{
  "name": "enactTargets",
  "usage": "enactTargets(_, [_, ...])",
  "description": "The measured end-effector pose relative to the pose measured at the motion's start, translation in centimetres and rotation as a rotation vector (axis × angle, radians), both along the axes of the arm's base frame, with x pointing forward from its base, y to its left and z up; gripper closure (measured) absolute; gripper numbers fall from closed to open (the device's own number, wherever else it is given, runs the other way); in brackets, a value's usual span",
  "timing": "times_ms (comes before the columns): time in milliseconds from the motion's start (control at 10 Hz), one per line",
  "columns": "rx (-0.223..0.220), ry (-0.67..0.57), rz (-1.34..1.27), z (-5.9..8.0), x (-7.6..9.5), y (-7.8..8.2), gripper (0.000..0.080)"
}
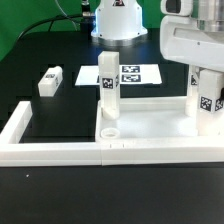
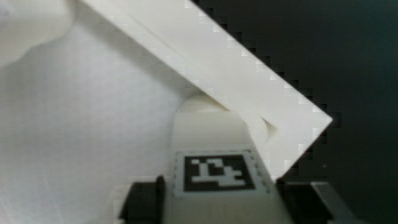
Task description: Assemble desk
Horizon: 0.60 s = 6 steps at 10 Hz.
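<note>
The white desk top (image 1: 150, 118) lies inside the border wall, rim up. One white leg (image 1: 108, 95) stands upright in its corner socket on the exterior view's left. Another leg (image 1: 48, 80) lies loose on the black table further to the left. My gripper (image 1: 207, 92) is shut on a third tagged leg (image 1: 210, 118) and holds it upright at the desk top's corner on the exterior view's right. In the wrist view the leg (image 2: 219, 165) sits between my fingers (image 2: 146, 200), over the desk top's floor (image 2: 80, 120) and next to its rim (image 2: 222, 75).
The long white U-shaped border wall (image 1: 60, 152) runs along the front and up the left side. The marker board (image 1: 130, 73) lies behind the desk top. The robot base (image 1: 118, 20) stands at the back.
</note>
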<state>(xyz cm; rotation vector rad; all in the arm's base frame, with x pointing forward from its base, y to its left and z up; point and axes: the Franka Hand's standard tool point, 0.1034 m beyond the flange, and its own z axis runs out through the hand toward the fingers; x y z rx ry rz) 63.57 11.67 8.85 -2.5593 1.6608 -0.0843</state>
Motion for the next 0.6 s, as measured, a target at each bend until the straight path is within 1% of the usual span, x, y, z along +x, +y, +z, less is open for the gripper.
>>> enactTargets(100, [0.02,0.026,-0.112,0.2,0.2,-0.5,0.0512])
enactTargets(200, [0.048,0.044,-0.207,0.4,0.4,-0.5,0.0512])
enactTargets(300, [0.067,0.05,-0.325,0.3,0.5,-0.6,0.0512])
enactTargets(400, [0.07,0.056,-0.428,0.2,0.5,-1.0,0.0511])
enactTargets(500, [0.073,0.067,-0.6,-0.1,0.6,-1.6,0.0511])
enactTargets(600, [0.069,0.083,-0.706,0.0,0.8,-1.7,0.0511])
